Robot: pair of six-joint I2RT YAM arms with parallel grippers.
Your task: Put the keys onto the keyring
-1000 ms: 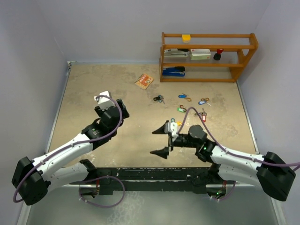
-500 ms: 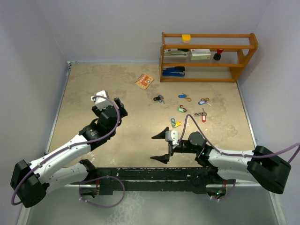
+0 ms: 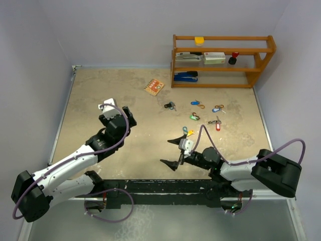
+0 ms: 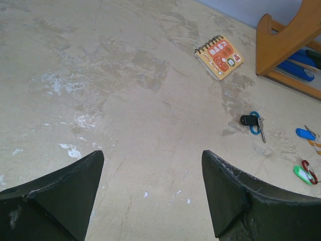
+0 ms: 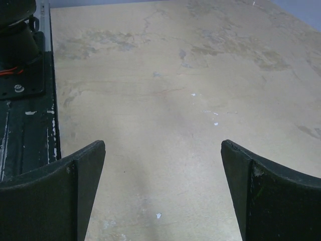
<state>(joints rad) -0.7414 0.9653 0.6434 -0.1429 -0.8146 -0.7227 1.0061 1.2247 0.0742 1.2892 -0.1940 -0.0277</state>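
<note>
Plainly, no key is in hand yet: the left gripper (image 3: pixel 129 116) and the right gripper (image 3: pixel 172 151) both hang over the table (image 3: pixel 95 90) with jaws spread wide and nothing between them. The keys (image 3: pixel 216 108) lie loose on the far right of the table, between the wooden shelf (image 3: pixel 223 50) and the right arm. They include a black-tagged key (image 3: pixel 170 106), a blue-tagged key (image 3: pixel 196 104), a green-tagged key (image 3: pixel 194 116), a red-tagged key (image 3: pixel 217 123) and a yellow-tagged key (image 3: pixel 188 132), the last just beyond the right gripper. I cannot pick out a separate keyring. I judge this to be the opening reach. The right wrist view shows only bare table and the base rail, so that arm would have to swing round toward the keys, then come down squarely over one thin, flat piece. The left wrist view already faces the black-tagged key. The orange spiral notebook (image 4: pixel 220 50) carries cover print too small to read, and the box labels on the shelf are illegible too.
</note>
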